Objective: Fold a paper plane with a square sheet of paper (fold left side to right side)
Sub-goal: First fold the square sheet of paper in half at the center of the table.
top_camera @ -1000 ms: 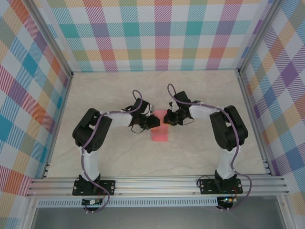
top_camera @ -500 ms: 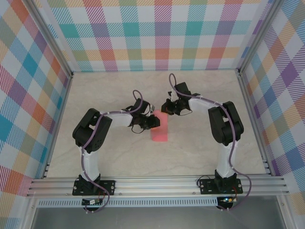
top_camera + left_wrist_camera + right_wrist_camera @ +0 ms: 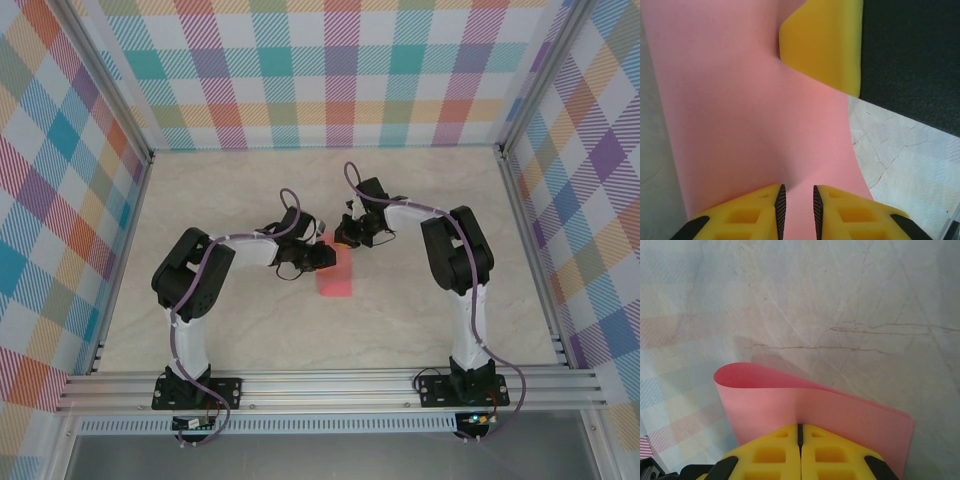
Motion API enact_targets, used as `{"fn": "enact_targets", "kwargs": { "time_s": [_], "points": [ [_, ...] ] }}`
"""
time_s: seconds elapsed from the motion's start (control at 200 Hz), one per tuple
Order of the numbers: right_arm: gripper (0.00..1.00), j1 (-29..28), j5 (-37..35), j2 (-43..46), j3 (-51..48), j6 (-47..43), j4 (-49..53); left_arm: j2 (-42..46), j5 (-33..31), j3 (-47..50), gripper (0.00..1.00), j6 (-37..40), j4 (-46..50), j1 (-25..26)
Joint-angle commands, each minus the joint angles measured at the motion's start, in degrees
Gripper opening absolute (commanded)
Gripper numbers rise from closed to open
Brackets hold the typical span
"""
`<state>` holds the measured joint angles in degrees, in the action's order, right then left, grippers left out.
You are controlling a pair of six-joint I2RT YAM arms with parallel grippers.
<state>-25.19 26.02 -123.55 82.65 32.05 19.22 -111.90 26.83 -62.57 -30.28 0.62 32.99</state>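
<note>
The square sheet of paper [image 3: 336, 280] is salmon pink and lies doubled over as a narrow strip on the table's middle. In the right wrist view its upper layer [image 3: 790, 400] curls over in a loose, rounded fold at the left. My right gripper [image 3: 800, 426] is shut, its tips pressed on the sheet's far end [image 3: 345, 236]. My left gripper [image 3: 797, 192] stands on the paper [image 3: 750, 115] with its jaws a narrow gap apart and nothing between them. One right finger [image 3: 825, 45] shows ahead of it. The paper plane is out of view.
The marble-patterned table [image 3: 230, 320] spreads all round the sheet. Checked walls [image 3: 330, 70] close in the back and both sides. An aluminium rail [image 3: 330, 385] runs along the near edge with both arm bases on it.
My right arm has swung left and toward the back, bringing its shut gripper to the sheet's far end. The left arm and the paper have stayed put.
</note>
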Motion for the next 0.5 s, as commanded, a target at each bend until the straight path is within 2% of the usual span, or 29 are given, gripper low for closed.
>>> {"fn": "enact_targets", "kwargs": {
  "time_s": [0.0, 0.265, 0.495],
  "points": [
    [0.06, -0.4, -3.5, -2.3, 1.3, -1.4, 3.1, 1.4, 0.0, 2.9, 0.25, 2.3, 4.3, 1.8],
    [0.06, -0.5, -5.9, -2.8, 1.8, -1.7, 6.2, 4.7, 3.0, 7.1, 0.25, 4.3, 3.9, 2.9],
    [0.06, -0.6, -5.2, -2.9, 2.0, -1.8, 6.1, 9.4, 3.6, 13.7, 0.25, 3.3, 3.0, 4.2]
  ]
}}
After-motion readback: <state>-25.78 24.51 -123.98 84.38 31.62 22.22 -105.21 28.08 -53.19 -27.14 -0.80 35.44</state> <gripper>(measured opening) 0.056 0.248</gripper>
